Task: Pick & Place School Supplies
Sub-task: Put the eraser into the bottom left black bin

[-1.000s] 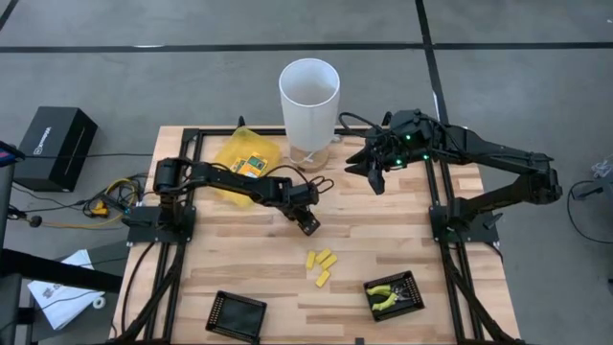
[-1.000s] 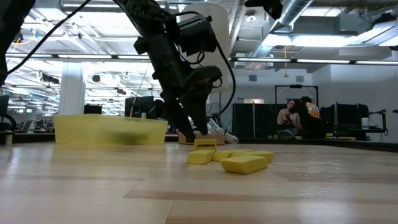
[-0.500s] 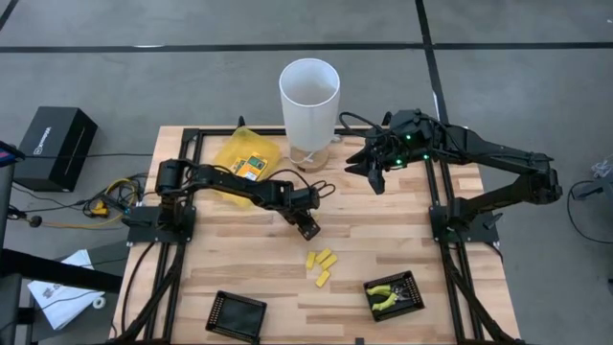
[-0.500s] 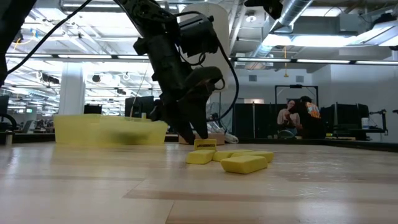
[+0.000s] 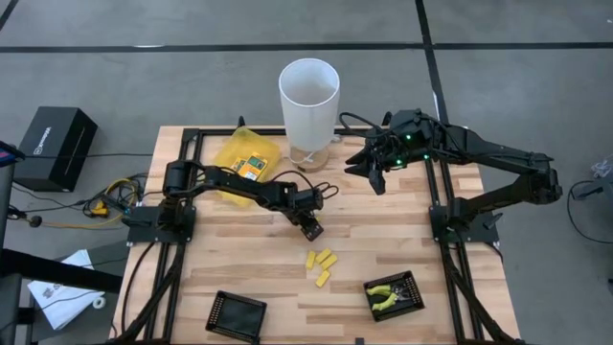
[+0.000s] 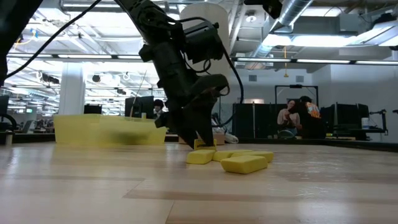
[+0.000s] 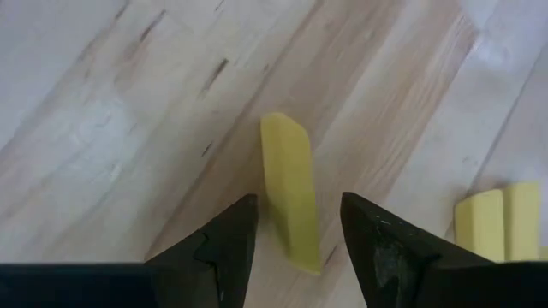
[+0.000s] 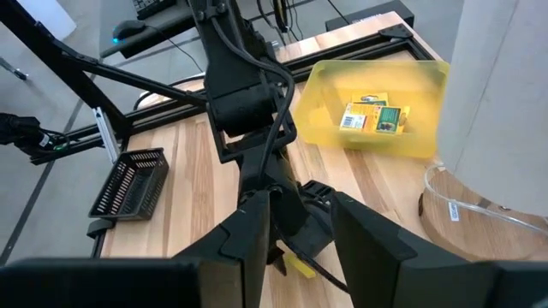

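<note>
Several short yellow oblong pieces (image 5: 321, 264) lie on the wooden table near its middle, and they also show in the low view (image 6: 244, 163). My left gripper (image 5: 312, 230) is open, slanting down just on their far side. In the left wrist view its fingers (image 7: 297, 205) stand on either side of one yellow piece (image 7: 291, 201) without touching it. My right gripper (image 5: 369, 178) is open and empty, held above the table at the far right beside the white lamp. Yellow-green pliers (image 5: 385, 298) lie in the near right black tray.
A tall white lamp (image 5: 308, 101) stands at the far edge. A translucent yellow bin (image 5: 247, 158) holding labelled packets lies to its left. Two black trays (image 5: 237, 314) (image 5: 409, 283) sit near the front edge. People show far behind the table (image 6: 295, 118).
My left gripper has moved a little toward the table's right and near edges and lower, closing in on the yellow pieces. Its fingers have stayed open. The pieces have not moved.
</note>
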### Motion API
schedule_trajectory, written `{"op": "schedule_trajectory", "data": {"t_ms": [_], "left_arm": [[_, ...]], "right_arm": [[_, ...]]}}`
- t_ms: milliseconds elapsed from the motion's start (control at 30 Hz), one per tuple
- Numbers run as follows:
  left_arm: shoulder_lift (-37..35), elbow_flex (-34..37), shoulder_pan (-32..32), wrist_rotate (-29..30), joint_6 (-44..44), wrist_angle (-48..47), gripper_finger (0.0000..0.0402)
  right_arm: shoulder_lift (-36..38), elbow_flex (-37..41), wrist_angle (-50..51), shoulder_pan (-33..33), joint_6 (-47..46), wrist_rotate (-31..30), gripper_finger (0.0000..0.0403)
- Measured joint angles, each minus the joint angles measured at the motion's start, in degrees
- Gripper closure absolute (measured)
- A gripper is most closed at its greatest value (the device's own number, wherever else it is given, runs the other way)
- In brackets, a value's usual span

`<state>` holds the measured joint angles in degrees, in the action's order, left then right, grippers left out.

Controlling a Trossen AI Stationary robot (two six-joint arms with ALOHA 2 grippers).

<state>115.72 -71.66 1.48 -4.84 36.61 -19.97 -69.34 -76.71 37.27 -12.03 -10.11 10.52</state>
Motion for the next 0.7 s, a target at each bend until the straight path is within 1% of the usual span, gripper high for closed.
{"op": "schedule_trajectory", "data": {"t_ms": [33, 100, 233, 267, 433, 500, 567, 700], "left_arm": [[0.0, 0.0, 0.0, 0.1, 0.1, 0.2, 0.0243], [0.1, 0.0, 0.0, 0.9, 0.1, 0.3, 0.0273], [0.2, 0.1, 0.7, 1.1, -0.1, 0.4, 0.037], [0.2, 0.1, 0.8, 1.2, -0.1, 0.5, 0.0375], [-0.2, 0.2, 0.8, 1.4, -1.5, 1.0, 0.0373], [-1.3, 0.5, 0.8, 1.1, -1.8, 0.3, 0.0373], [-3.1, 0.5, 0.8, 0.5, -1.9, 0.1, 0.0373], [-9.5, 0.4, -0.3, 0.5, -2.3, -3.0, 0.0373]], "right_arm": [[0.0, 0.0, 0.0, 0.0, 0.0, 0.0, 0.0284], [0.0, 0.0, 0.0, 0.0, 0.0, 0.0, 0.0284], [0.0, 0.0, -0.1, 0.0, 0.0, 0.0, 0.0284], [0.0, 0.0, -0.1, 0.0, 0.0, 0.0, 0.0284], [0.0, 0.0, -1.1, 0.0, 0.2, 0.0, 0.0285], [0.0, 0.0, -2.7, 0.0, 0.9, 0.0, 0.0285], [0.0, 0.0, -4.6, 0.0, 2.0, -0.1, 0.0285], [0.0, 0.0, -8.2, -0.5, 3.1, -0.1, 0.0285]]}}
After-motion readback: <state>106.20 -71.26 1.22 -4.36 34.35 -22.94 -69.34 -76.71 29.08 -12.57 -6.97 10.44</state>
